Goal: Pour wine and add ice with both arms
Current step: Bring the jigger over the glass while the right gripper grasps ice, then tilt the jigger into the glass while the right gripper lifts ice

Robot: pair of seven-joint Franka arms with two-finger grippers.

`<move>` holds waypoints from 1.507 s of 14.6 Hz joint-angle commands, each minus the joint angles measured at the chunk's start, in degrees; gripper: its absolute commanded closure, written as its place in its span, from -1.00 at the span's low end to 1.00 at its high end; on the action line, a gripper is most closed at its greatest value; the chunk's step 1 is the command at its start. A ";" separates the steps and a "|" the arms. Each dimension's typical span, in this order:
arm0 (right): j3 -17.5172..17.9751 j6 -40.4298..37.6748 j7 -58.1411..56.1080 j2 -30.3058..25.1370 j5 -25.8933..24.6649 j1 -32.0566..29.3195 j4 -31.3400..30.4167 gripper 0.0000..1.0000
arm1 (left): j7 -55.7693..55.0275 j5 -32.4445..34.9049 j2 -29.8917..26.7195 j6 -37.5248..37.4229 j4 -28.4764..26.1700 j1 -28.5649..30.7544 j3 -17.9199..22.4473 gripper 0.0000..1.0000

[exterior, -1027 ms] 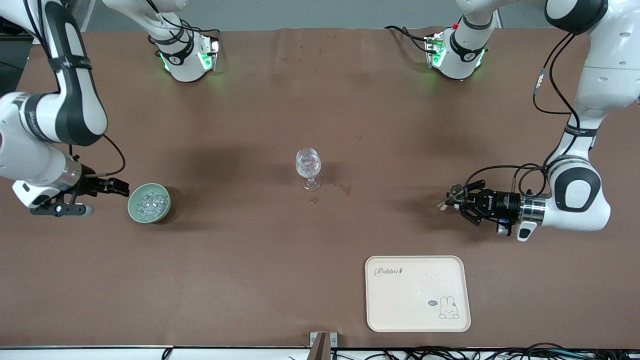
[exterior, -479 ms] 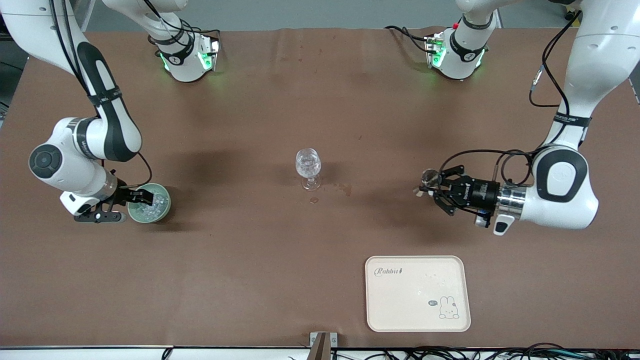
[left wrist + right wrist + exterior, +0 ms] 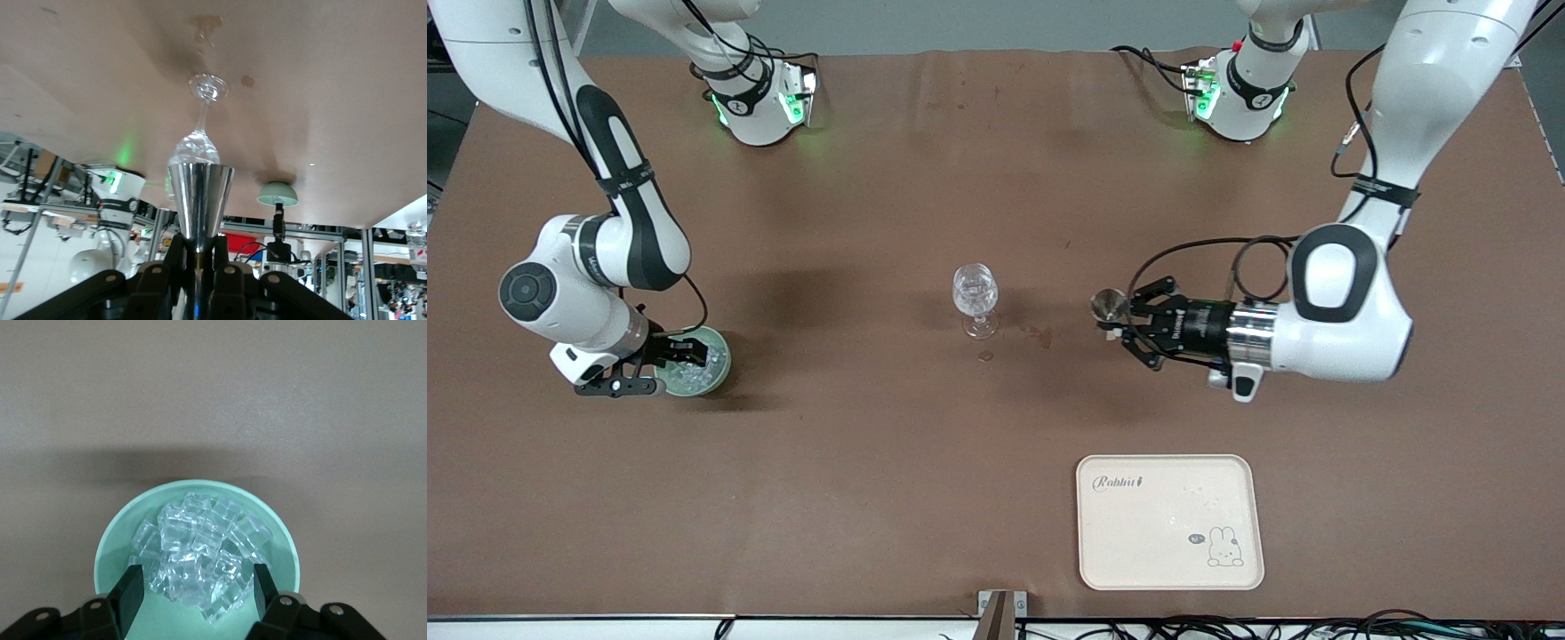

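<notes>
A clear wine glass (image 3: 975, 298) stands upright mid-table. My left gripper (image 3: 1127, 318) is shut on a silver cone-shaped metal cup (image 3: 1110, 305), held level above the table beside the glass, toward the left arm's end. In the left wrist view the cup (image 3: 200, 197) sits between the fingers (image 3: 175, 257), mouth toward the glass (image 3: 198, 143). A green bowl (image 3: 718, 363) holds the ice (image 3: 694, 372). My right gripper (image 3: 680, 354) is open, with its fingers (image 3: 130, 590) down inside the bowl (image 3: 113, 533) on either side of the ice heap (image 3: 200, 553).
A cream tray (image 3: 1169, 522) with a rabbit print lies nearer the front camera, toward the left arm's end. Small dark spots (image 3: 1039, 336) mark the brown cloth beside the glass foot. The arm bases (image 3: 760, 98) stand at the table's edge farthest from the front camera.
My left gripper has carried the metal cup toward the wine glass. My right gripper has moved from beside the bowl to over it and down around the ice.
</notes>
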 commanded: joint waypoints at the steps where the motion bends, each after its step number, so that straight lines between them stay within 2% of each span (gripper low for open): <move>1: 0.03 2.03 -0.26 0.44 -0.57 0.22 -0.71 -0.46 | -3.49 -0.50 -1.41 4.35 -1.11 -3.68 -0.19 0.99; 8: 0.03 1.95 -0.26 0.88 -0.57 0.58 -0.89 -0.40 | -10.34 5.65 -1.59 10.16 -1.02 -10.98 -0.01 0.99; 11: 0.03 1.94 -0.26 0.79 -0.57 0.58 -1.50 -0.36 | -14.04 11.27 -1.59 11.48 -0.93 -12.39 -0.19 0.99; 15: 0.03 1.42 -0.27 0.71 -0.57 0.40 -1.50 -0.30 | -15.19 14.09 -1.59 11.84 -0.93 -14.15 -0.10 0.99; 17: 0.03 1.33 -0.26 0.71 -0.57 0.31 -1.42 -0.07 | -16.15 15.32 -1.50 12.01 -0.84 -14.68 -0.10 0.99; 21: 0.03 0.80 0.08 0.53 -0.57 0.31 -1.50 0.52 | -19.49 19.71 -0.97 13.06 -0.05 -17.05 -0.10 0.99; 22: 0.03 -0.33 0.17 0.36 -0.57 0.31 -1.42 0.60 | -20.46 20.77 -0.97 14.29 -0.05 -17.31 -0.10 0.99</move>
